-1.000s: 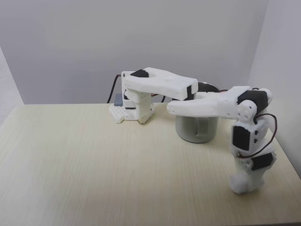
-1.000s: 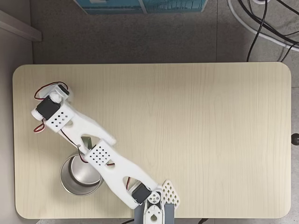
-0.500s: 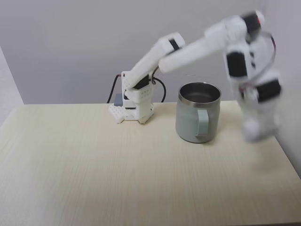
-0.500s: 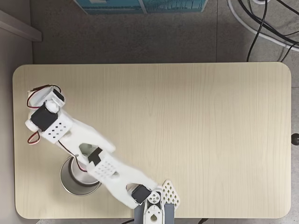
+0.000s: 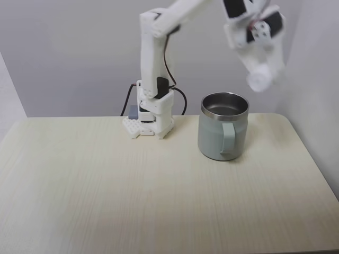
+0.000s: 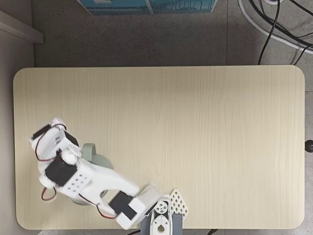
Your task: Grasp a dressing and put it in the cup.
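While the claw point(image 5: 260, 79) grips a fuzzy white dressing point(image 5: 259, 81) (blurred), the squat mint-green steel-rimmed mug point(image 5: 223, 134) stands below.

Arm point(image 6: 88, 183) raised over cup point(image 6: 90, 152), mostly covering it.

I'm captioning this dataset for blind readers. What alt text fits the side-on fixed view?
A white robot arm reaches high, its gripper holding a white dressing above and right of a mint-green cup on a pale wooden table.
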